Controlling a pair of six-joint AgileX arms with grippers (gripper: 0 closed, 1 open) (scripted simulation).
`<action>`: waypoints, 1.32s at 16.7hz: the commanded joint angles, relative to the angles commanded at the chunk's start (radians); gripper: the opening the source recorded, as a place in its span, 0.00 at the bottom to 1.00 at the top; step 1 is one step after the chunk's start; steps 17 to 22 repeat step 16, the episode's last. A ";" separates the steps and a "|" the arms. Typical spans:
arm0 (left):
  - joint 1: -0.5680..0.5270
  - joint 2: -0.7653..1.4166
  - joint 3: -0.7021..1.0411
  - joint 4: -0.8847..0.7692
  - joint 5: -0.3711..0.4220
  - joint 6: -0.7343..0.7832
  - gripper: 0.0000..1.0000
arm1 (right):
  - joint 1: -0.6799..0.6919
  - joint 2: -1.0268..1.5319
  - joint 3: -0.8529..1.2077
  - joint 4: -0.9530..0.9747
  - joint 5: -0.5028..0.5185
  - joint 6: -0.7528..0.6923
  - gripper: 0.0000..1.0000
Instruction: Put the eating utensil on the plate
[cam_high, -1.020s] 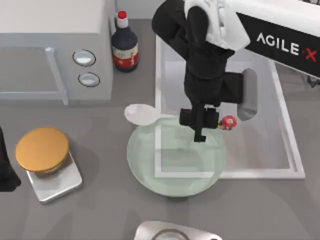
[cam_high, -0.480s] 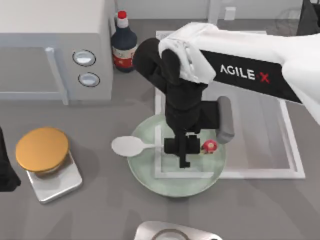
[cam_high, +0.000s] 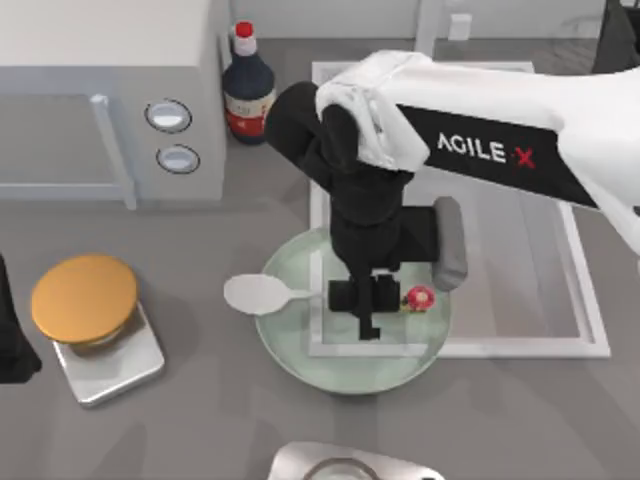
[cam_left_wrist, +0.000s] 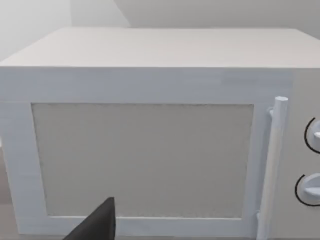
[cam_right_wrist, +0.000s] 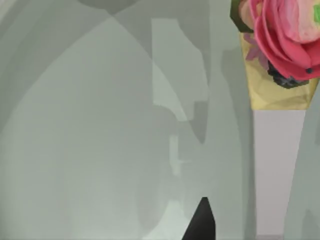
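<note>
right gripper (cam_high: 368, 300) sits over the large round pale green translucent glassy plate (cam_high: 290, 345), fingers narrow and clamped on the thin handle of the small white spoon with round flat bowl and pink rose-shaped flower knob (cam_high: 258, 294). the knob lies over the plate; the handle crosses the raised rim and the round bowl hangs out past the plate's left edge, over the grey table (cam_high: 180, 420). risk: if the fingers open here, the spoon likely balances on the rim, and the overhanging bowl could tip it off onto the table or leave it half off. a shift toward the right side before release would probably seat it fully. the plate itself overlaps the corner of a white rectangular tray (cam_high: 585, 330), so it may rock if pressed. nearby: orange round disc on a square steel base (cam_high: 84, 297) at left, dark sauce bottle with red cap (cam_high: 248, 92), white microwave (cam_left_wrist: 150, 150); none blocks the drop. left arm parked at the table's left edge; cannot tell its fingers.
</note>
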 joint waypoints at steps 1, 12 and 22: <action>0.000 0.000 0.000 0.000 0.000 0.000 1.00 | 0.000 0.000 0.000 0.000 0.000 0.000 0.30; 0.000 0.000 0.000 0.000 0.000 0.000 1.00 | 0.000 0.000 0.000 0.000 0.000 0.000 1.00; 0.000 0.000 0.000 0.000 0.000 0.000 1.00 | 0.000 0.000 0.000 0.000 0.000 0.000 1.00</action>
